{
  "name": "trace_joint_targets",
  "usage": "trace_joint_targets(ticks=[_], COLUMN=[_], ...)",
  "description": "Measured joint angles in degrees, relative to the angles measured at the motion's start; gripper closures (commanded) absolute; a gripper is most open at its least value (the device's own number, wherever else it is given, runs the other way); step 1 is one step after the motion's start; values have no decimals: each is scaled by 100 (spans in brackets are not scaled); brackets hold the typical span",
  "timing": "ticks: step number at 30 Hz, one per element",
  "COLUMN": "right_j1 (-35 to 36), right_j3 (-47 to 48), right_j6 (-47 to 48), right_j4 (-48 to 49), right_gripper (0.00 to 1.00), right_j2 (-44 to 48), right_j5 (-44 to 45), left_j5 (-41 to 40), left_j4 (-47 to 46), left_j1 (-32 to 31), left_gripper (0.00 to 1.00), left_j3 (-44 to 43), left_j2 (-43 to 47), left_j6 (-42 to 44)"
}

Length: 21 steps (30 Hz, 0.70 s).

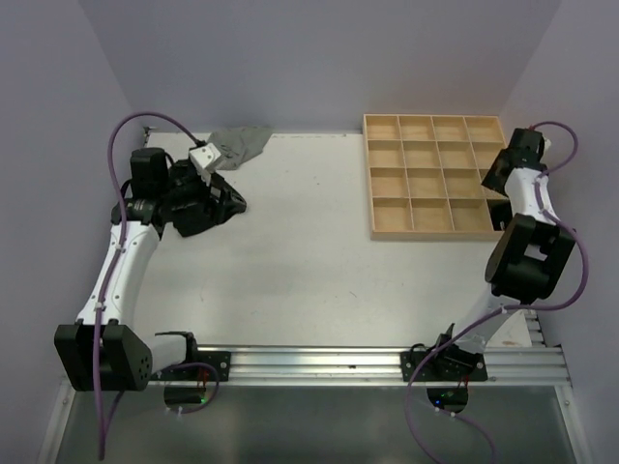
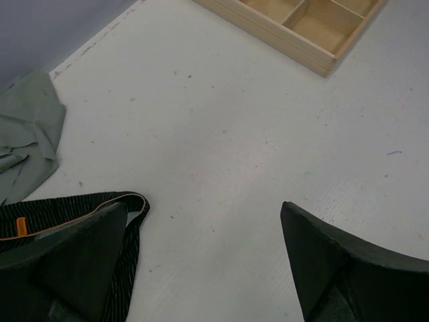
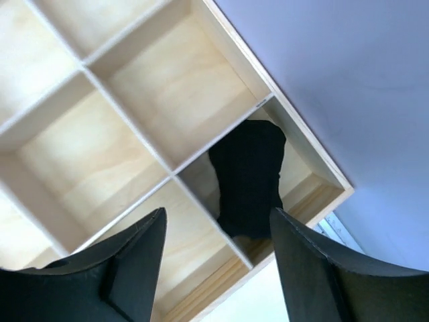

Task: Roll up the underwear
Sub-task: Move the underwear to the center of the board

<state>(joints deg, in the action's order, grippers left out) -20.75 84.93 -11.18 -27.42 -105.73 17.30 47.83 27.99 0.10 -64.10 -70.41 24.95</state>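
Underwear roll [image 3: 248,178], black, sits in corner compartment of tray [image 1: 369,184]; right gripper [image 3: 218,221] fingers apart above it, empty. Left gripper [image 2: 204,208] wide apart, empty, by striped brief [image 2: 74,204], grey brief [image 2: 27,127] beyond. Risk: roll may spring open, nothing pinning it.

Left pincer [image 2: 204,209] gapes wide, fingers spread with nothing between them, its arm stretched out behind it. Right pincer [image 3: 218,215] points downward, jaws parted and empty, its arm folded behind.

The right hand [image 3: 218,221], spread, hangs above black underwear [image 3: 248,178] in a corner compartment of the tray [image 3: 167,87].
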Motion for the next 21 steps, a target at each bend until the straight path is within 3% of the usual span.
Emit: trace_joint_targets(ticks=[3, 5, 10, 16, 21], right_j1=[299, 702, 1939, 3091, 3764], right_j3=[79, 151, 153, -1209, -2415], right_j6=[11, 50, 44, -201, -492], right_j4=[-107, -129, -184, -2, 111], right_gripper=[17, 16, 16, 16, 16], right_j2=[404, 713, 1504, 2710, 3121], right_j5=[116, 76, -595, -1799, -2441], left_j5=[-192, -310, -682, -1259, -1888], left_j4=[-280, -251, -195, 46, 22], left_j1=[184, 262, 450, 601, 575], left_gripper=[0, 0, 13, 23, 24], left_j3=[-24, -249, -881, -922, -800], left_j2=[31, -144, -861, -2024, -3226], left_j6=[-463, -616, -741, -284, 168])
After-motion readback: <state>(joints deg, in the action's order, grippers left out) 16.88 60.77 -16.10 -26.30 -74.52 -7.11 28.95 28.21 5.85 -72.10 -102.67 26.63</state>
